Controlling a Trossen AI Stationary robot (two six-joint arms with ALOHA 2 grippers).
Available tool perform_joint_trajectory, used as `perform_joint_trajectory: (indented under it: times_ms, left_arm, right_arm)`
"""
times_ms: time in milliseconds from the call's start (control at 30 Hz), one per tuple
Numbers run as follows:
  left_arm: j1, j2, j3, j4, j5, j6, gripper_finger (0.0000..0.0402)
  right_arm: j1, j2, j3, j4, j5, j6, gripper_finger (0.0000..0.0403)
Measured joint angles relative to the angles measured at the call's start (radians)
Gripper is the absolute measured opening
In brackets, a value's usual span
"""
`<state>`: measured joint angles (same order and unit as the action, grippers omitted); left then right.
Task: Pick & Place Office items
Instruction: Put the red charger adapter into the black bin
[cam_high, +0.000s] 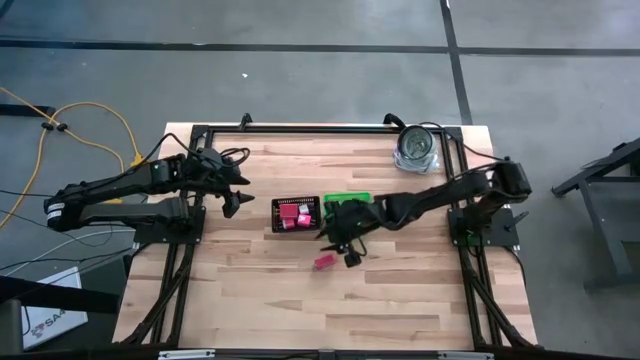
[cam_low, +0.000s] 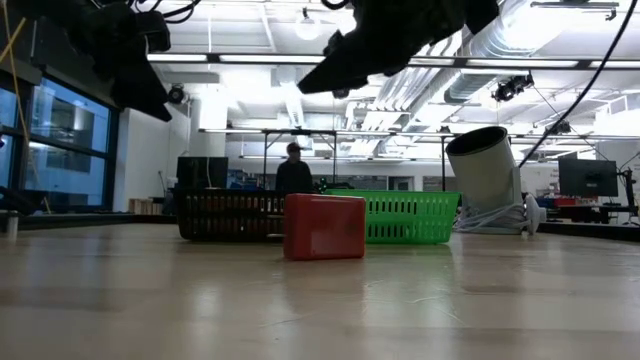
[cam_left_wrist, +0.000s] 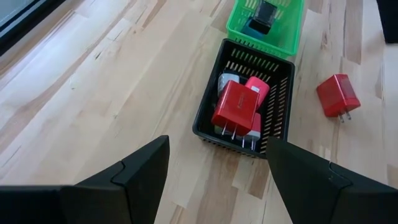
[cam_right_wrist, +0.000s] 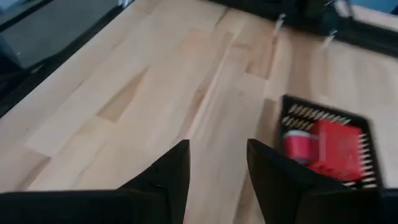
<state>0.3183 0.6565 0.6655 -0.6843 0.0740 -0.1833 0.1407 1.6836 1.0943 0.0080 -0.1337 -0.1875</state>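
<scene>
On the wooden table (cam_high: 300, 300) two small baskets sit side by side near the middle: a black mesh tray (cam_high: 295, 215) and a green bin (cam_high: 347, 199) just beside it. Inside the black tray lie red and pink blocks (cam_left_wrist: 239, 109), piled close together, and the top red one shows metal prongs. Inside the green bin there is a dark block with a teal one under it (cam_left_wrist: 260, 20). One more red block (cam_left_wrist: 337, 95) lies alone on the wood, near the black tray but not touching it; from the table-level camera it stands in front of both baskets (cam_low: 323, 227). The right gripper (cam_high: 345, 245) hangs in the air over the spot beside the trays and the lone red block. Its fingers (cam_right_wrist: 171, 174) have a small gap between them and nothing is in that gap, so it is let go and empty. The left gripper (cam_high: 232, 205) waits off to the side of the black tray, up above the wood, with its fingers (cam_left_wrist: 146, 168) spread wide and holding nothing. A shiny silver round thing (cam_high: 415, 148) sits far back at the table's corner. Far off in the room a person (cam_low: 294, 172) stands.
</scene>
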Motion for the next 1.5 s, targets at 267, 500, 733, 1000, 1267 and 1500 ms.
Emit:
perform_joint_trajectory:
  times_ms: [267, 500, 733, 1000, 1267, 1500]
  left_arm:
    - [0.000, 0.000, 0.000, 0.010, 0.000, 0.000, 0.0262]
    - [-0.001, 0.000, 0.000, 0.013, 0.000, 0.000, 0.0262]
    - [-0.001, 0.000, 0.000, 0.015, 0.000, 0.000, 0.0262]
    - [-0.001, 0.000, 0.000, 0.020, 0.000, 0.000, 0.0262]
    - [-0.001, 0.000, 0.000, 0.048, 0.000, 0.000, 0.0262]
    - [-0.001, 0.000, 0.000, 0.063, 0.000, 0.000, 0.0262]
  right_arm:
    - [0.044, 0.076, 0.008, 0.032, 0.007, -0.028, 0.0145]
    - [0.101, 0.075, 0.008, 0.017, 0.108, -0.053, 0.0145]
    - [0.115, 0.112, 0.006, -0.016, 0.109, -0.049, 0.0148]
    - [0.114, 0.170, 0.009, 0.030, 0.102, -0.020, 0.0179]
    - [0.113, 0.170, 0.008, 0.019, 0.110, -0.015, 0.0197]
    - [0.106, 0.199, 0.005, -0.011, 0.101, 0.037, 0.0198]
